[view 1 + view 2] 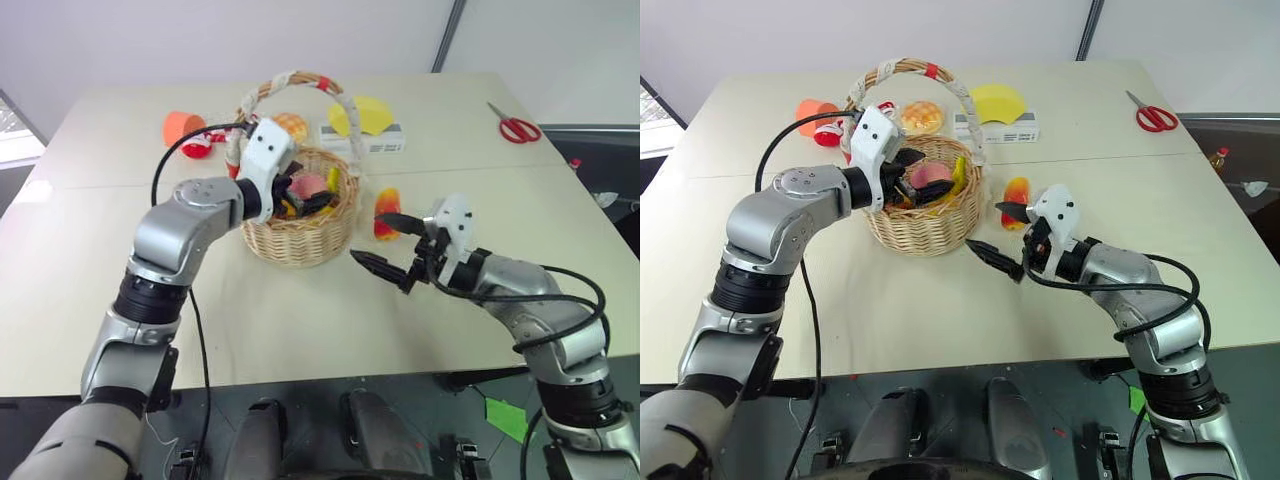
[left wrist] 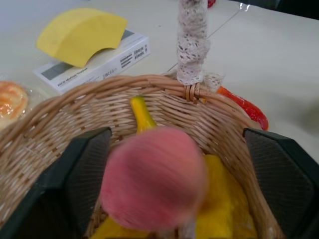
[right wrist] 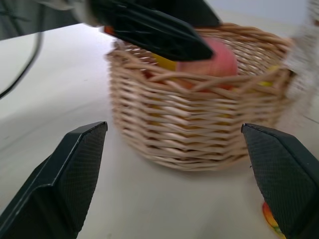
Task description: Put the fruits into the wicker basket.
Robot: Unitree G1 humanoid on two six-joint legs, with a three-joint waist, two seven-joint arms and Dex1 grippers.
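Woven wicker basket [image 1: 300, 235], round peach [image 2: 153, 179]

One wicker basket [image 1: 925, 215] and a scatter of single items on the worktop [image 1: 940, 300].
Counted: one pink peach [image 2: 153, 181], one banana [image 2: 141, 113], one red-orange-yellow fruit [image 1: 1017, 190], one bun [image 1: 921, 117], one scissors [image 1: 1152, 115], one orange cup [image 1: 181, 127].

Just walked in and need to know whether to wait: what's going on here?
The robot is loading toy fruit into the wicker basket. Its left gripper is over the basket with fingers spread, and the pink peach sits blurred between them above the yellow fruits already inside. The right gripper, open, sits just beside the basket near the red-orange-yellow fruit, which lies on the table.
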